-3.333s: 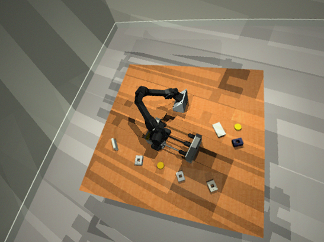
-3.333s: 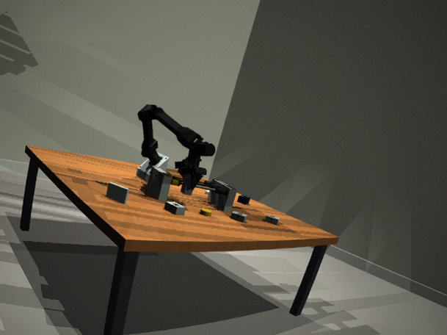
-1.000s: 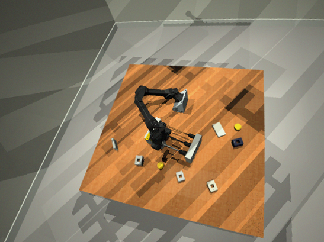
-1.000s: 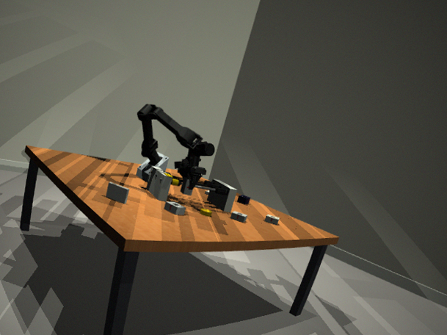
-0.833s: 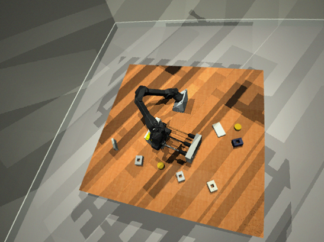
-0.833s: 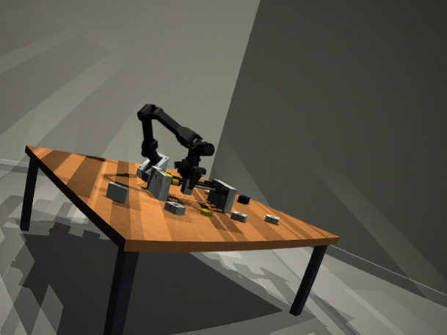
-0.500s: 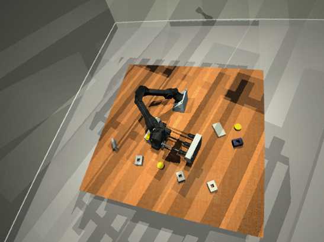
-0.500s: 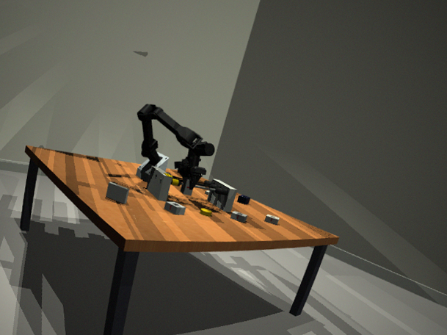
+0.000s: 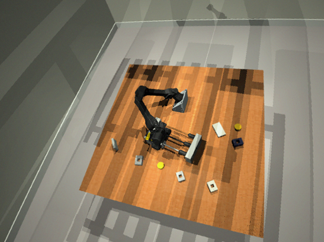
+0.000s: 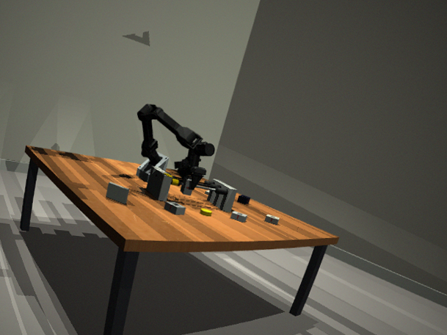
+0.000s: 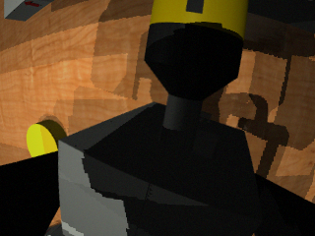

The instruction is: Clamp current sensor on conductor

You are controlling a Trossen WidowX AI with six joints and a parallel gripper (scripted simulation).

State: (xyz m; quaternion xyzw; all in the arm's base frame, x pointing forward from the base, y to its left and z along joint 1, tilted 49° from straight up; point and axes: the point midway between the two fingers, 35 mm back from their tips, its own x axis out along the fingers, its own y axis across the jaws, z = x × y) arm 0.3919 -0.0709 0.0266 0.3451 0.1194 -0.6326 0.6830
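Note:
A grey sensor (image 10: 186,187) (image 11: 162,169) sits around one conductor (image 11: 182,113) between the two end plates. The conductor runs into its upper side in the wrist view. The black gripper (image 11: 157,197) is closed on the sensor, with a finger on either side; its arm hides the sensor in the top view. Several parallel conductors (image 9: 171,148) reach the right end plate (image 9: 194,148) (image 10: 229,200); the left end plate (image 10: 158,184) is beside the arm. The conductor has a yellow collar (image 11: 217,12). The sensor's arrow, its latch and the LOAD marker cannot be made out.
A yellow disc (image 9: 160,165) (image 10: 206,212) (image 11: 40,141) and a grey block (image 9: 136,162) (image 10: 174,208) lie near the gripper. An upright plate (image 9: 114,144) (image 10: 117,193) stands left. Two white blocks (image 9: 180,180) (image 9: 213,190), a dark block (image 9: 233,143) and a white plate (image 9: 219,129) lie right.

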